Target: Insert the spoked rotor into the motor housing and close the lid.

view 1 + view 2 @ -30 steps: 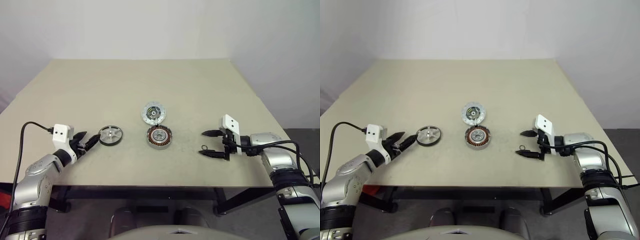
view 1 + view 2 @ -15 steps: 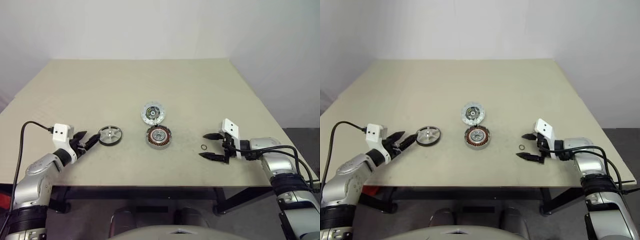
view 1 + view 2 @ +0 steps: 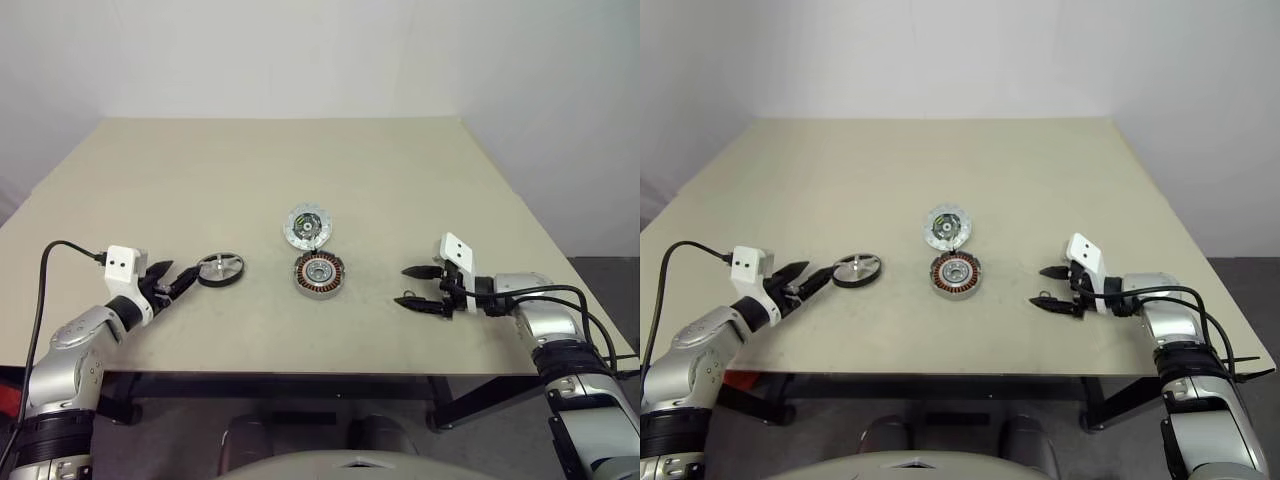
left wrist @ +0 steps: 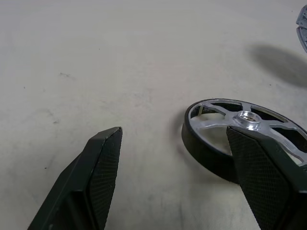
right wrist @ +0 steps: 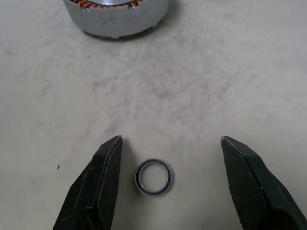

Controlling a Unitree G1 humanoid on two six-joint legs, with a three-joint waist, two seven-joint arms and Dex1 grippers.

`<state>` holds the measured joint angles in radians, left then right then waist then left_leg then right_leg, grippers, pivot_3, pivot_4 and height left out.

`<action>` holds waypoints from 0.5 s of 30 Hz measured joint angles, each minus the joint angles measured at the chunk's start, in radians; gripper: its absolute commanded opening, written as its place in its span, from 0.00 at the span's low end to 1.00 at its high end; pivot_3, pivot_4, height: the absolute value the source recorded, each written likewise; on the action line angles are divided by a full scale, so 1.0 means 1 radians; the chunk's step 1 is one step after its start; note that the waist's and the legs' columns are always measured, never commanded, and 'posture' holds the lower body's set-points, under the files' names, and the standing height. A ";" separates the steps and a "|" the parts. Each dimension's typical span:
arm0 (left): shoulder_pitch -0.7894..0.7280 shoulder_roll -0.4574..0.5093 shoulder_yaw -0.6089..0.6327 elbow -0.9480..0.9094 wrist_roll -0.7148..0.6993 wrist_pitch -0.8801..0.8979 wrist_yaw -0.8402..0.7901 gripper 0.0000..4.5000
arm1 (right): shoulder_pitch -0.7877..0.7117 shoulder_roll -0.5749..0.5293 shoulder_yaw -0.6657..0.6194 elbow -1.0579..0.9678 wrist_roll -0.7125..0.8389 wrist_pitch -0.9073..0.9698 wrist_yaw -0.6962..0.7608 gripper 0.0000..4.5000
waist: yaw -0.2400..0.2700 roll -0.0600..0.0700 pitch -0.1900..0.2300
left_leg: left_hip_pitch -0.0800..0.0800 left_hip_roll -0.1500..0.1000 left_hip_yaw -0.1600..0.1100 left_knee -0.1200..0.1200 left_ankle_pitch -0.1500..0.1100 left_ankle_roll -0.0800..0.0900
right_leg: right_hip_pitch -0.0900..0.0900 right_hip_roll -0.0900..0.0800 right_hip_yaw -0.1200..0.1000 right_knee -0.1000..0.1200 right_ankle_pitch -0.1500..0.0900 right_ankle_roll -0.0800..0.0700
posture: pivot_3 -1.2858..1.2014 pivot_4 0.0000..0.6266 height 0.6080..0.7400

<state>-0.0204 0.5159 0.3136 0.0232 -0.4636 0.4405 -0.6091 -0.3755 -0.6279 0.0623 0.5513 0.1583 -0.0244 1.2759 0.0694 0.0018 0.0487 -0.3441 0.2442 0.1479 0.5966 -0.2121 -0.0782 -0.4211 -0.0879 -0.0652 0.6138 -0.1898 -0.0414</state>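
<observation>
The spoked rotor (image 3: pixel 220 269), silver with a black rim, lies tilted at the left. My left gripper (image 3: pixel 180 280) stands open just left of it. In the left wrist view one fingertip (image 4: pixel 259 167) stands in front of the rotor's rim (image 4: pixel 206 148), and whether it touches I cannot tell. The motor housing (image 3: pixel 319 273), with copper windings, sits mid-table. Just behind it lies the lid (image 3: pixel 306 225). My right gripper (image 3: pixel 403 287) is open to the right of the housing, low over the table, with a small metal ring (image 5: pixel 153 177) lying loose between its fingers.
The beige table (image 3: pixel 300 160) stretches bare behind the parts. Its front edge runs close below both grippers. The housing's silver wall (image 5: pixel 117 17) lies a short way past the right gripper's fingertips.
My right gripper's jaws have narrowed a little on either side of the small ring. The left arm, housing and lid have stayed put, but the rotor has tilted.
</observation>
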 measured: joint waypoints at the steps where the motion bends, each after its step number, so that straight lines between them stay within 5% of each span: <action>1: 0.000 0.000 0.000 0.000 0.000 0.000 0.000 0.82 | 0.000 -0.001 0.000 0.008 0.000 -0.010 0.004 0.80 | 0.000 0.000 0.000 | 0.000 0.000 0.000 0.000 0.000 0.000 | 0.000 0.000 0.000 0.000 0.000 0.000 | 0.52 0.00 1.00; 15: 0.000 0.007 0.000 0.001 0.000 0.000 0.000 0.82 | -0.005 -0.001 -0.009 0.123 0.004 -0.103 0.021 0.80 | 0.005 -0.001 -0.002 | 0.012 -0.004 0.000 0.000 -0.003 0.005 | 0.019 -0.003 -0.001 -0.010 -0.001 0.002 | 0.52 0.00 1.00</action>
<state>-0.0204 0.5227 0.3137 0.0243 -0.4633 0.4405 -0.6096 -0.3805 -0.6289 0.0528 0.6748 0.1625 -0.1278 1.2972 0.0744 0.0003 0.0467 -0.3323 0.2406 0.1476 0.5966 -0.2156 -0.0727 -0.4017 -0.0912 -0.0664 0.6035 -0.1908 -0.0398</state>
